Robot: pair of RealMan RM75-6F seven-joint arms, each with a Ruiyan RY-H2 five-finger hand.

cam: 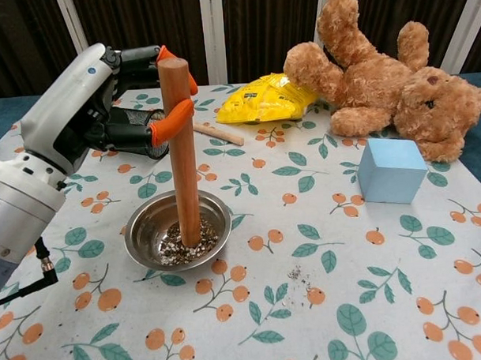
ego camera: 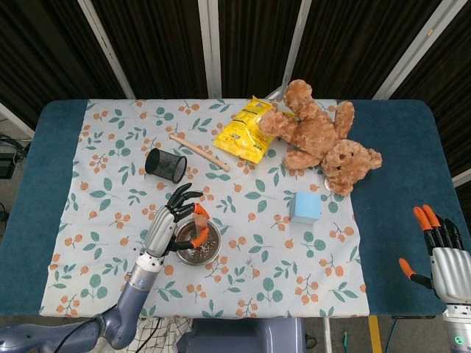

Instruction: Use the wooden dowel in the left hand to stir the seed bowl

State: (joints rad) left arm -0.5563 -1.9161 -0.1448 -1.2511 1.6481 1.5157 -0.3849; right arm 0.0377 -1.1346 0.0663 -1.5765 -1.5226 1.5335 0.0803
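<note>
The dowel point(cam: 180, 150) is smooth matt wood; the bowl point(cam: 151, 222) is shiny metal holding rough, speckled seeds point(cam: 175, 244). At 12 o'clock of it lies a black wire-mesh cup point(ego camera: 165, 162). The bear point(cam: 379, 76) is fuzzy plush, the bag point(cam: 265, 98) glossy yellow plastic, the tablecloth point(cam: 347, 287) matt printed fabric.
</note>
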